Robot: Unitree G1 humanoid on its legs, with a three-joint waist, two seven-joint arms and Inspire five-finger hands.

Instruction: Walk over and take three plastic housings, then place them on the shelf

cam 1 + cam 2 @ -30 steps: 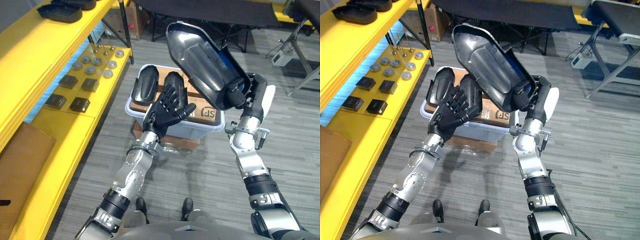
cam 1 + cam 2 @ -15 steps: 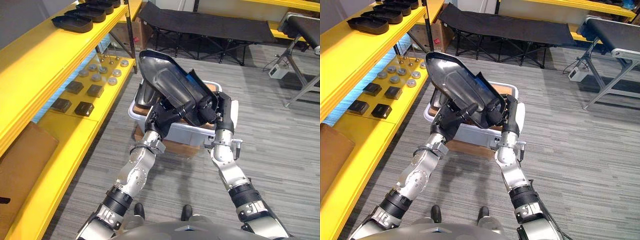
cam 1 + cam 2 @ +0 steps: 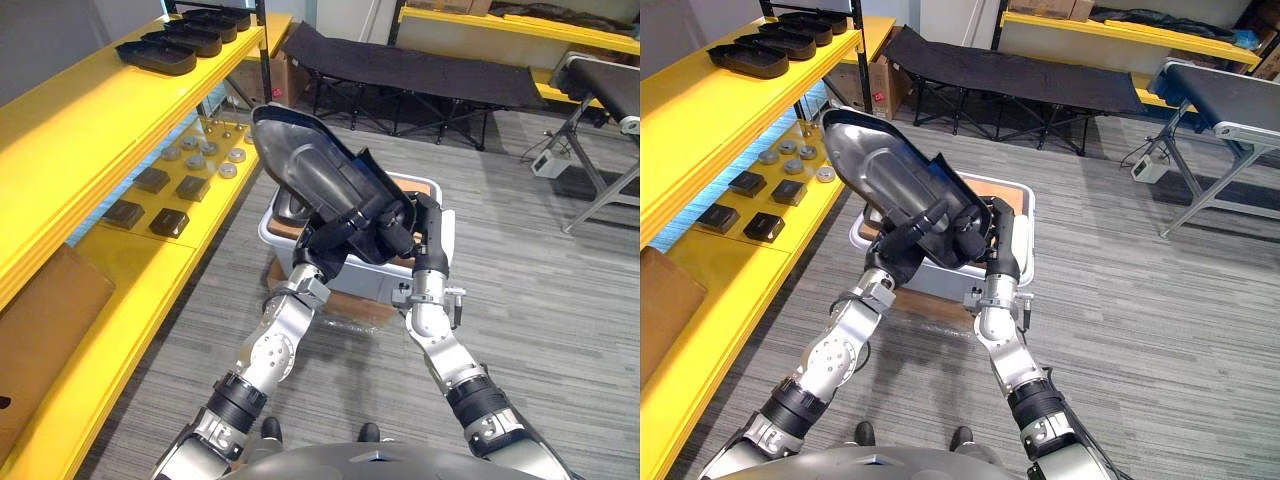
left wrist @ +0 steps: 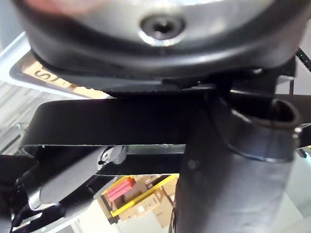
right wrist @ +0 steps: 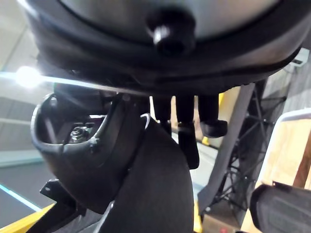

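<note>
**Shelf** (image 3: 90,120): yellow, along the left. The upper board carries a row of housings (image 3: 155,55). The lower board carries dark blocks (image 3: 150,180) and metal discs (image 3: 205,160), with a cardboard sheet (image 3: 40,320) nearer the robot.

**Housing** (image 3: 310,175): one large black shell, hollow side up. It is tilted and raised over the bin, with its broad end pointing toward the shelf.

**Left hand** (image 3: 335,238): under the narrow end, fingers beneath and thumb over the rim, not yet gripping it.

**Right hand** (image 3: 400,232): fingers curled round the same narrow end.

**Bin** (image 3: 365,278): grey plastic, resting on a cardboard box (image 3: 350,305).

**Far side and right:** a black cot (image 3: 420,70) and a conveyor (image 3: 600,75).

**Risks:**
- The only grip sits at one end, so the long free end could lever down and twist out.
- The upper board is already crowded at its far end, so the broad end could knock the row.
- Turning toward the shelf, the shell could strike the shelf edge.

**Writing:** there is print on the cardboard in the bin, cut off by the shell and not readable. No label can be made out on the shell.
</note>
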